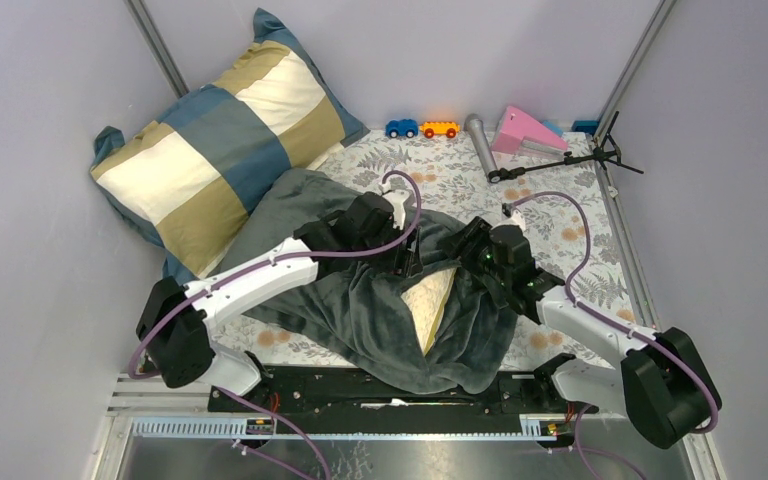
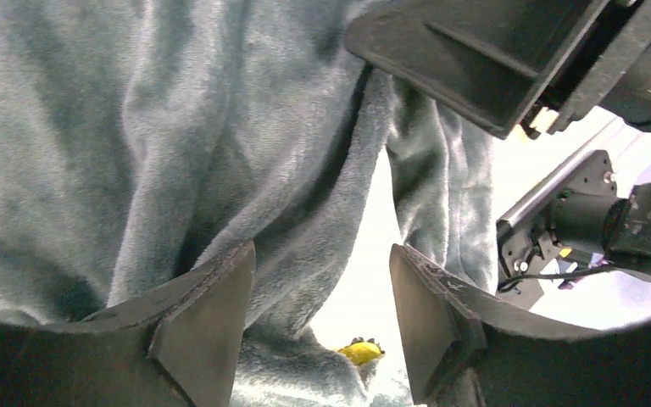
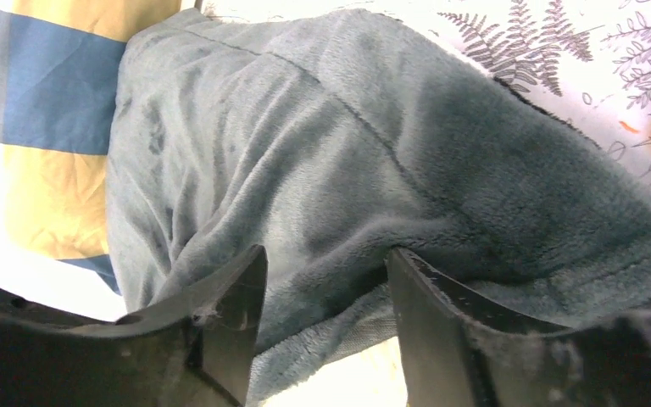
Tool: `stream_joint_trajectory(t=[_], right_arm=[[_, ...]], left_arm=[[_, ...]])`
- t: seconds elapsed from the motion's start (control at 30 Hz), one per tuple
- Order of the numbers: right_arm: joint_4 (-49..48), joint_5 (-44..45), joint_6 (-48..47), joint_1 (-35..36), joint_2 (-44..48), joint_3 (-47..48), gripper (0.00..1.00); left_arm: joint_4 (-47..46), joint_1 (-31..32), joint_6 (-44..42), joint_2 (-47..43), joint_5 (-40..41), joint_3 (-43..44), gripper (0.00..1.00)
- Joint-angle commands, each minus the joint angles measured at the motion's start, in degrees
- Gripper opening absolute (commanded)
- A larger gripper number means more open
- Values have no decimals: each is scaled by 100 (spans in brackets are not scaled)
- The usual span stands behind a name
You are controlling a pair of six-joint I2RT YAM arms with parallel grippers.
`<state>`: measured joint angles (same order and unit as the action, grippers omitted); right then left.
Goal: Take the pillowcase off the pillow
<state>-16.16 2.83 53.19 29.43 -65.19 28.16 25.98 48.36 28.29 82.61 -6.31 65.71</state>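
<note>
Since the pillowcase (image 1: 352,312), heaped mid-frame over the pillow (image 1: 429,302), looks soft, limp and light, I would pinch a thick fold at its open hem, where my left fingers (image 2: 208,318) and right fingers (image 3: 230,315) both stand apart astride the plush.

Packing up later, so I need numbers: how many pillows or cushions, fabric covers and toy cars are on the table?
Pillows or cushions: 2, checked cushion, pillow
Fabric covers: 1, pillowcase
Toy cars: 2, blue toy car, orange toy car
Total: 5
</note>
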Motion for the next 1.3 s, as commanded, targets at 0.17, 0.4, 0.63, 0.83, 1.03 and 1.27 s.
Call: stream_joint_trajectory(t=[0.17,0.4,0.63,0.83,1.03,1.27], right_arm=[[395,5,-361,-34,688,58,80],[1025,207,-607,-34,1839,-486,81],[1004,-254,-371,-34,2104,-584,81],[938,-1048,-526,-29,1766,-402,77],[1136,-972,-79,-34,1561,-579,100],[250,-1693,420,-34,917,-941,100]], left_arm=[[-64,60,-362,788,-785,591,47],[-113,60,-421,967,-824,580,14],[-415,44,-263,452,-86,640,0],[-901,-81,-60,81,314,486,0],[-1133,-490,210,153,263,272,0],[-1083,-538,160,400,605,187,0]])
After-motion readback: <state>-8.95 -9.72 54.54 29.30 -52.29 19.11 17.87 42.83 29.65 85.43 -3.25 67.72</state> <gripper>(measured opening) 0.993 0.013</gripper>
